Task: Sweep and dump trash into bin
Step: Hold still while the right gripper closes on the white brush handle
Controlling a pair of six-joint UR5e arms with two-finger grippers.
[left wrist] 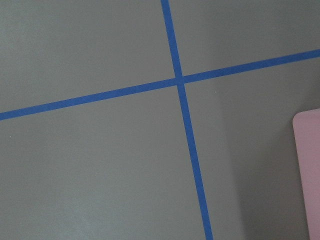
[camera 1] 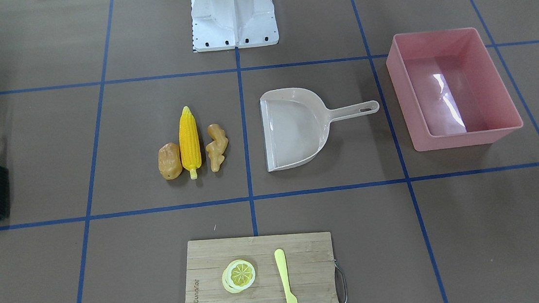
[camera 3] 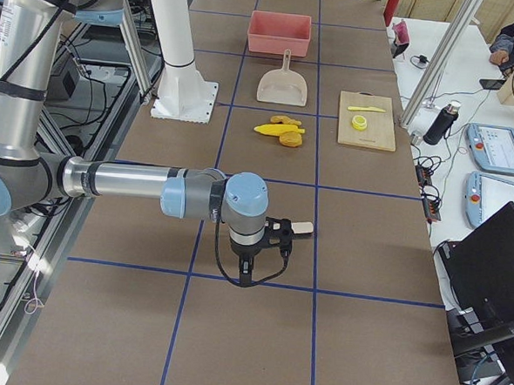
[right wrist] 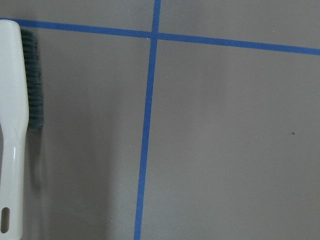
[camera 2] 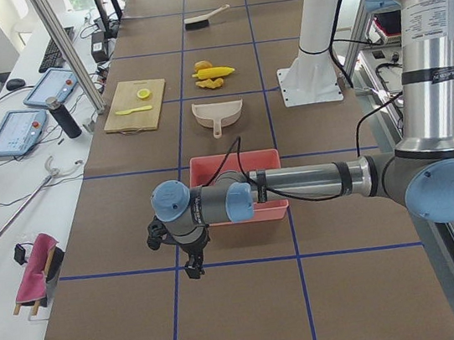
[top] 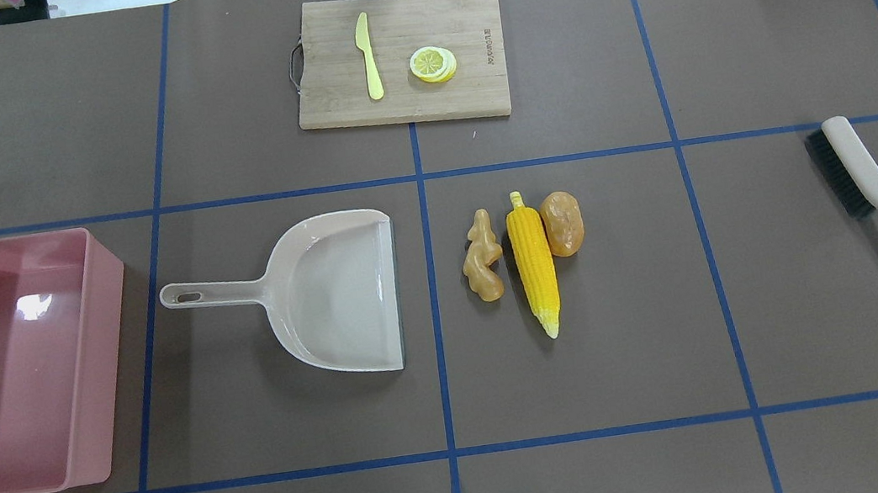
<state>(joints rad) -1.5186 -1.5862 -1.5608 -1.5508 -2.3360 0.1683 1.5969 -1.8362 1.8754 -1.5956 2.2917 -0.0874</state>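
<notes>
Setup state, nothing moved yet. The trash lies in one cluster just to the robot's right of the table's centre line: ginger root (top: 482,256), corn cob (top: 533,264), potato (top: 562,222), side by side, with the potato touching the corn.

Key relation: the brush (top: 873,193) lies well out on the robot's right and the dustpan (top: 335,294) sits just left of the centre line, with the trash between them. The dustpan's open lip faces the trash. Its handle points to the robot's left, toward the pink bin (top: 109,366). The corn's long axis runs parallel to that lip, so I judge that a leftward sweep would push it in broadside.

The right gripper (camera 3: 249,272) hangs beside the brush. The right wrist view has the brush at its left edge, handle hole toward the bottom of that view. The right arm is therefore nearer the brush. The left gripper (camera 2: 193,268) hangs just past the bin's outer end, so it is nearer the dustpan handle.

Finger state: both grippers show only in the side views, so I cannot tell whether either is released or clenched. Neither appears to hold anything.
</notes>
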